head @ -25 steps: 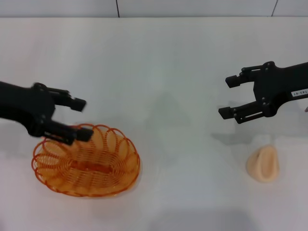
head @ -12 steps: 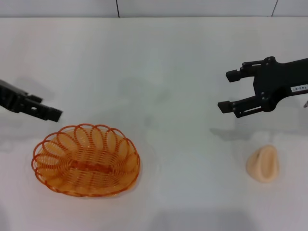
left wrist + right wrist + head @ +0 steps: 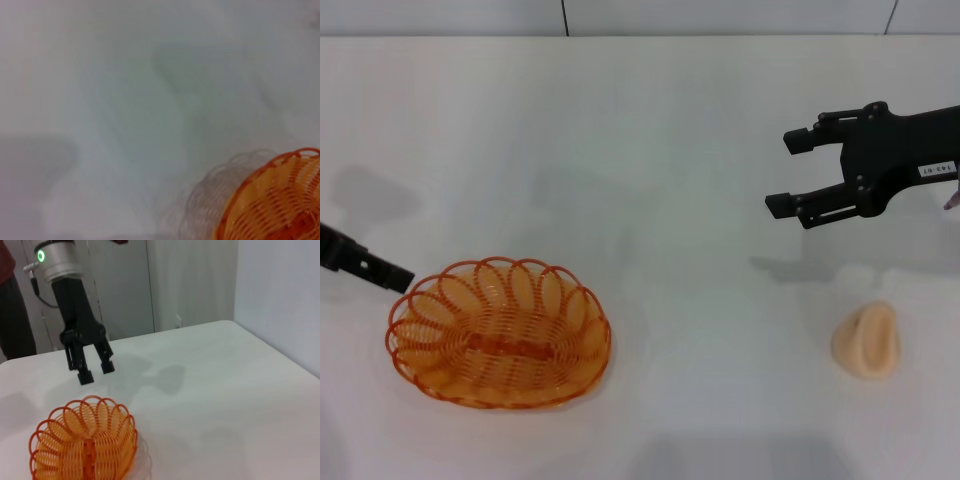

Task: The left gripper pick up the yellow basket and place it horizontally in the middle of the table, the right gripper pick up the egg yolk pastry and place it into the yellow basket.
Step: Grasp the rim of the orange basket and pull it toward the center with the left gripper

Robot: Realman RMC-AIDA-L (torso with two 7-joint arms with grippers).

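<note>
Head view, from the left: left gripper (image 3: 400, 279) hangs beside the yellow basket (image 3: 499, 333), fingers wide apart and empty. Basket apparently placed, left of centre; pastry pickup comes next. Right gripper (image 3: 790, 172), fingers spread, hovers above the egg yolk pastry (image 3: 867, 341) and must descend.

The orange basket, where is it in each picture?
Head view: the basket sits low on the left of the table.
Left wrist view: only its rim shows, in the bottom right corner.
Right wrist view: bottom left, below the left gripper.
Shared landmark: the white table.
</note>
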